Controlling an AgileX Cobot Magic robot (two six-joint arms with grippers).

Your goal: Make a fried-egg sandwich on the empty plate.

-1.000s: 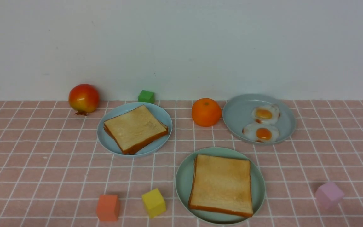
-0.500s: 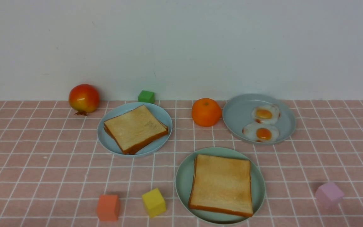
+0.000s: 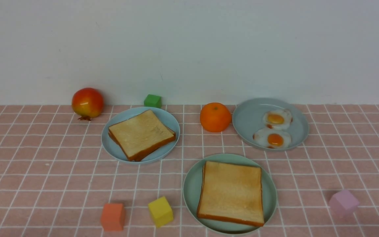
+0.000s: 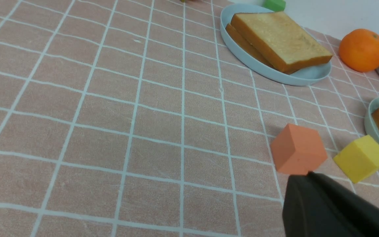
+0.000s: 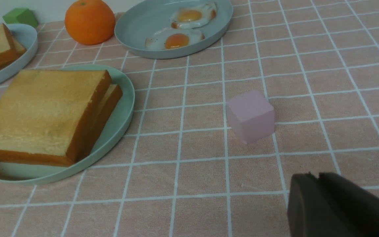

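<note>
Nothing has budged since the earlier frames, every plate, fruit and cube sits exactly where it was. The mint-green plate [image 3: 189, 194] is nearest the robot, a bit right of centre, and it's carrying a toast slice [image 3: 230, 192]; the right wrist view actually shows two slices stacked there, the top one [image 5: 41, 112] sitting over a lower one [image 5: 109, 98] that pokes out along one edge. Another toast [image 3: 140, 134] lies on the light-blue plate [image 3: 110, 146] further back on the left. Two fried eggs [image 3: 276, 119] [image 3: 272, 138] sit side by side on the grey-blue plate [image 3: 252, 121] at back right, with an orange [image 3: 215, 117] just beside that plate. A pomegranate [image 3: 87, 102] and a green cube [image 3: 152, 100] are near the wall. Up front are an orange-red cube [image 3: 112, 216] and a yellow cube [image 3: 160, 211] close together, and a pink cube [image 3: 343, 203] off to the right. The left gripper [image 4: 308, 174] and right gripper [image 5: 317, 176] both look pressed together, holding nothing, low over the pink checked cloth [image 3: 44, 171].
</note>
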